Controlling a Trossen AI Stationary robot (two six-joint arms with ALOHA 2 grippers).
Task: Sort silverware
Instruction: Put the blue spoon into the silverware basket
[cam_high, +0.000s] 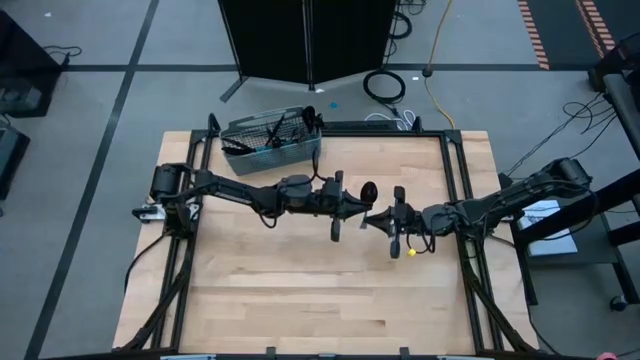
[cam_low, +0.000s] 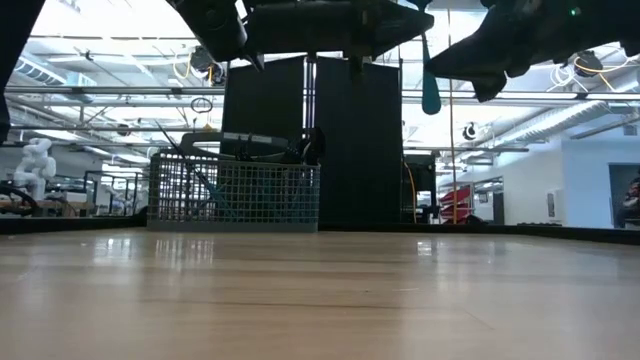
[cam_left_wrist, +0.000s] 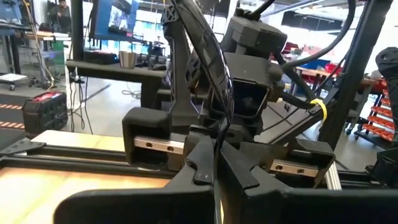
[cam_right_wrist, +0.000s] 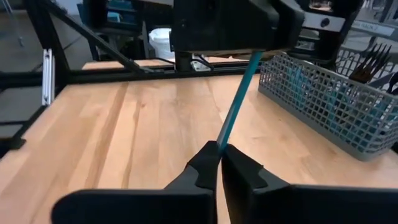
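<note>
Silverware piece (cam_right_wrist: 235, 112), its blue handle spanning the gap between both arms above mid-tabletop (cam_high: 300, 290): left fingers (cam_high: 338, 215) look closed on its far end, right fingers (cam_right_wrist: 219, 163) pinch the near end, long axis roughly upright, basket (cam_high: 270, 140) of other silverware nearer the left arm

My bench (cam_high: 300, 290) is light butcher-block wood inside a black metal frame (cam_high: 455, 170). Around it I record grey floor (cam_high: 100, 80) crossed by dark seams, with orange-striped tape (cam_high: 535, 30) toward one far corner. A black partition panel (cam_high: 305, 35) stands just beyond the far edge, cables (cam_high: 385, 85) coiled at its foot. Across the table, the hall is brightly lit: white ceiling ducts (cam_low: 520, 125), red parts bins (cam_low: 455, 200), a white humanoid figure (cam_low: 35, 160), a lit screen (cam_left_wrist: 118, 22).
</note>
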